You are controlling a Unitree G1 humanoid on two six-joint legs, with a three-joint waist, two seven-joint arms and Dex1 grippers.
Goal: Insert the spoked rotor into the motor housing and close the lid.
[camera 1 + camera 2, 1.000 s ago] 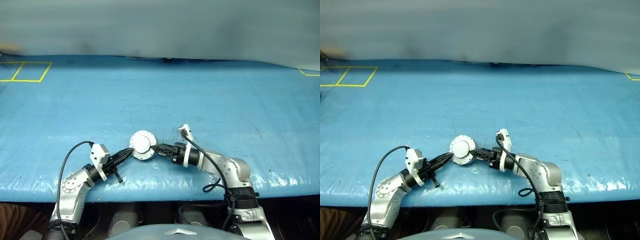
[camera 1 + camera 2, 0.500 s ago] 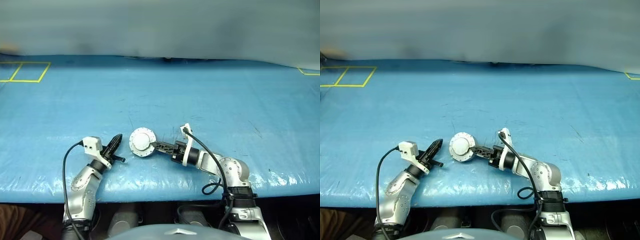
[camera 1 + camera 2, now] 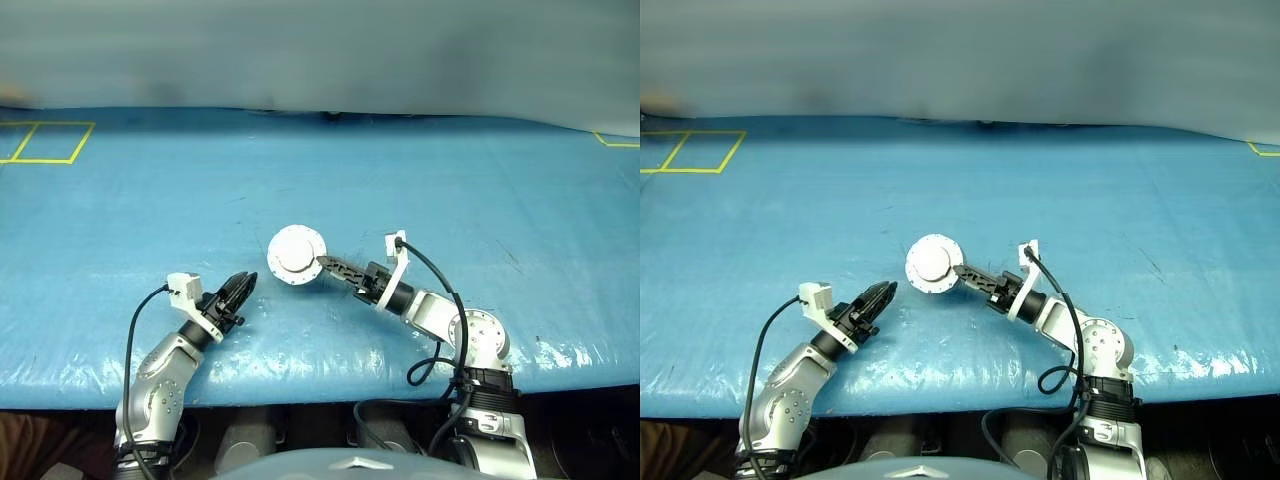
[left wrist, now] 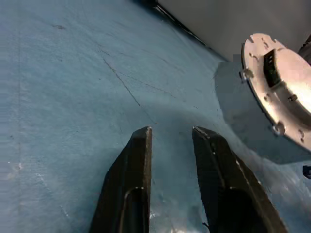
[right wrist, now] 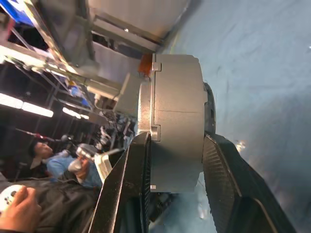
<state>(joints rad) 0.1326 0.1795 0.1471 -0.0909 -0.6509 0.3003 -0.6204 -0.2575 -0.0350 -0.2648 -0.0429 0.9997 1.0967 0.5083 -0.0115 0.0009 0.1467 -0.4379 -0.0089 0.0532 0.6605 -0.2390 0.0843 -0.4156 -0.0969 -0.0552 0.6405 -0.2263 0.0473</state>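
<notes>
My right gripper [image 3: 325, 262] is shut on the motor housing [image 3: 297, 254], a short, thick silver cylinder held tilted just above the blue table [image 3: 450, 200]. In the right wrist view both fingers clamp across the motor housing [image 5: 177, 121]. Its upward face is a pale disc with a raised round hub and small lugs round the rim, which looks like the lid seated on it. The spoked rotor is hidden. My left gripper [image 3: 243, 283] hovers low to the left of the housing, open and empty. The left wrist view shows this gripper [image 4: 172, 130] parted over bare table, with the housing [image 4: 279, 92] beyond.
A yellow tape square [image 3: 45, 142] marks the far left of the table and a yellow tape corner [image 3: 615, 142] the far right. The table's front edge runs close under both arms. People [image 5: 82, 160] stand in the background of the right wrist view.
My right gripper lifted the housing off the table and swung it further away. My left gripper drew back from the housing's edge, rolled, and opened.
</notes>
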